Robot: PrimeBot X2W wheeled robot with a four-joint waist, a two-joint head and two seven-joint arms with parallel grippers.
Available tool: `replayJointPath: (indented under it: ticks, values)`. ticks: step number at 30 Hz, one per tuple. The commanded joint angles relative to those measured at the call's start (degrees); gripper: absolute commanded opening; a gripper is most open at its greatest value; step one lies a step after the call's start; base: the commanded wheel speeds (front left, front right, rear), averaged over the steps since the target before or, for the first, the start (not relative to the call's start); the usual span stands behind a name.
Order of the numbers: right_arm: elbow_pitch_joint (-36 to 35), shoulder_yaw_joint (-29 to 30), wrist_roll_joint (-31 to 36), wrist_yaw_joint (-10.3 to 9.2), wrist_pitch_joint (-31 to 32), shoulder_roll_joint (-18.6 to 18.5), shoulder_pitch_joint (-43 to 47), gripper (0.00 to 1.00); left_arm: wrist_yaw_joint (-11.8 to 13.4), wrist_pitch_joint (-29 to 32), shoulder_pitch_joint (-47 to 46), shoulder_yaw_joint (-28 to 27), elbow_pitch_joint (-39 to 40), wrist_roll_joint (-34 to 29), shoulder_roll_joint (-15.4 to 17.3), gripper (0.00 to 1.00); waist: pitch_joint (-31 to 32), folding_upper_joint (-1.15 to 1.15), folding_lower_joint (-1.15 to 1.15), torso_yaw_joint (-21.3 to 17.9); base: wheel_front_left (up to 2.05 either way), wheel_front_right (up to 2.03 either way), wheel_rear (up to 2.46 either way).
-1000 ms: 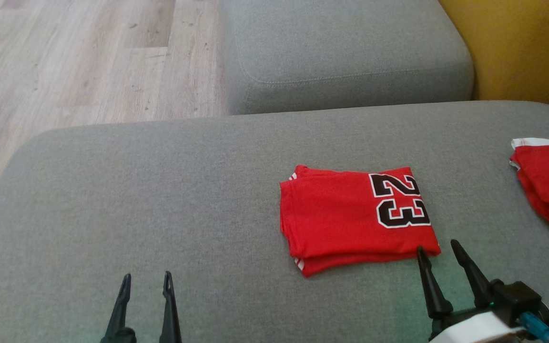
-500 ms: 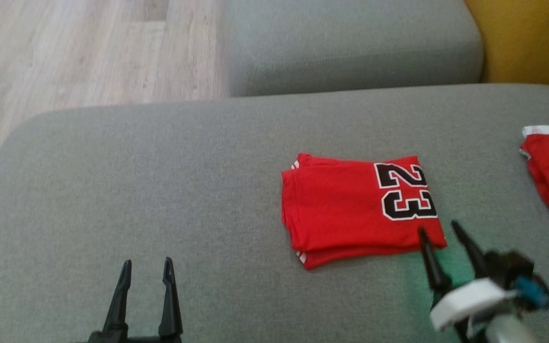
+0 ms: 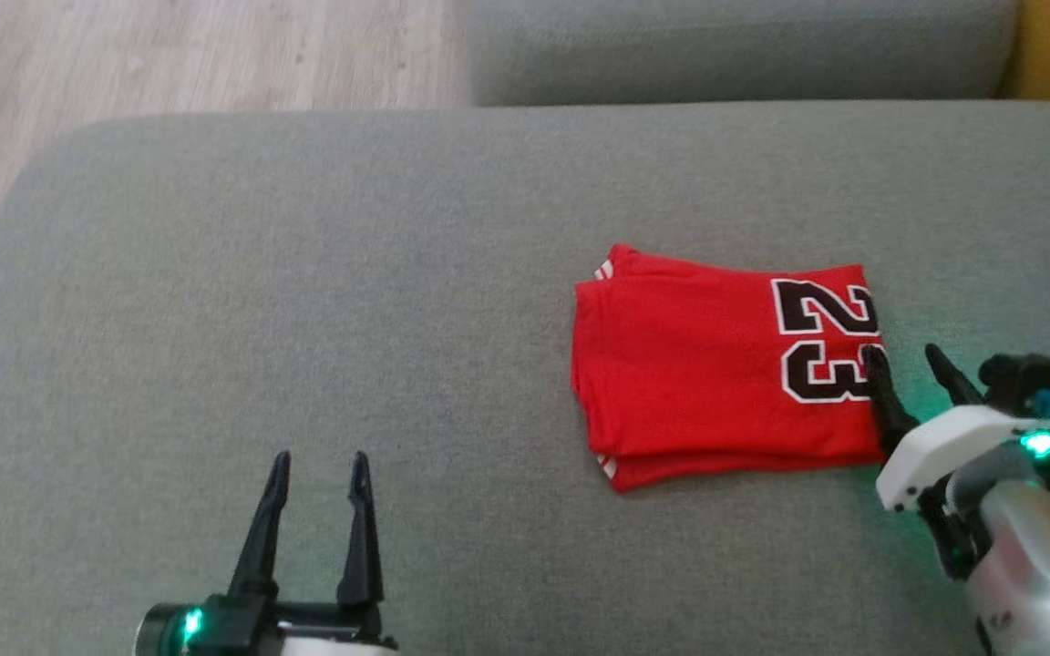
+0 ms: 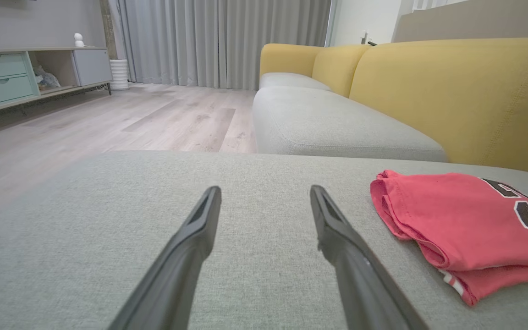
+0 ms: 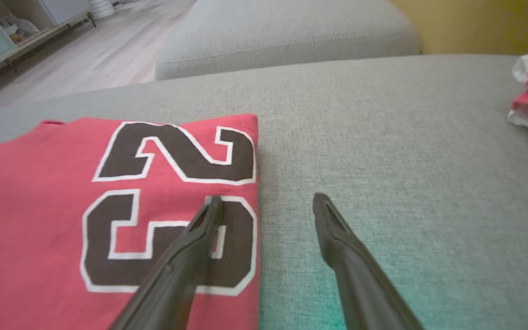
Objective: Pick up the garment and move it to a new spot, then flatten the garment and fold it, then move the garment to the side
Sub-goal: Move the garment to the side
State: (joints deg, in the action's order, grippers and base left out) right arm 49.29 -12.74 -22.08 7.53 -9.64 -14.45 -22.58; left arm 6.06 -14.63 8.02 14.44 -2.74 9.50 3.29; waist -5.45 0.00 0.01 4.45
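Both pincers are standing wide and empty: the left pincer (image 3: 320, 457) is hovering over the sofa cushion (image 3: 306, 273) well apart from the folded red garment (image 3: 716, 364) lying flat on it, while the right pincer (image 3: 900, 353) is straddling the garment's right edge by the number (image 3: 821, 342). The sideways move seems to be starting, so that pincer should be catching every layer there, keeping the fold from spilling open.

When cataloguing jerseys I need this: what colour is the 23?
Black numerals, white-outlined; right wrist view shows best.
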Motion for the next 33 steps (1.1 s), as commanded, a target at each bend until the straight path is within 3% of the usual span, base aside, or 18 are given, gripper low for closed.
replayJointPath:
  ticks: [1,4,5,6,7,13,21,33]
  values:
    - [1.1,-1.7,-1.4,-0.04,-0.7,-1.0,-3.0,1.00,0.3,-0.4,-2.9,-0.7,1.4,0.1,-0.4,1.00,-1.6,0.00,-0.01,1.0,0.00,0.00,0.00]
    - [3.5,-3.4,-2.1,-0.04,0.2,-1.0,-4.1,0.99,0.4,-0.4,-3.4,-0.1,1.3,0.0,-0.4,1.00,-2.4,0.00,-0.01,1.2,0.00,0.00,0.00]
    - [4.4,-4.3,-2.7,-0.04,0.4,-0.8,-4.6,0.71,0.5,-0.4,-3.6,0.1,1.2,0.0,-0.4,1.00,-2.7,0.00,-0.01,1.2,0.00,0.00,0.00]
    - [5.0,-5.1,-3.5,-0.04,0.5,-0.6,-5.0,0.32,0.6,-0.4,-3.8,0.2,1.1,0.0,-0.4,1.00,-3.0,0.00,-0.01,1.1,0.00,0.00,0.00]
    - [5.9,-6.9,-5.2,-0.04,0.6,-0.4,-5.6,0.00,0.8,-0.4,-4.1,0.2,0.9,0.1,-0.4,1.00,-3.4,0.00,-0.01,0.9,0.00,0.00,0.00]
    - [6.2,-10.2,-7.9,-0.04,-2.3,-3.0,-8.4,0.00,1.3,-0.4,-4.8,-0.1,1.1,0.0,-0.4,1.00,-4.7,0.00,-0.01,-1.9,0.00,0.00,0.00]
    - [4.9,-11.4,-4.8,-0.04,-4.3,-13.2,-14.9,0.00,1.3,-0.4,-7.2,0.1,1.4,-0.4,-0.4,1.00,-9.5,0.00,-0.01,-7.4,0.00,0.00,0.00]
    - [1.5,-2.0,-0.4,-0.04,-4.7,-29.3,-22.5,0.00,1.4,-0.4,-13.2,1.3,1.8,-1.2,-0.4,1.00,-17.9,0.00,-0.01,-10.6,0.00,0.00,0.00]
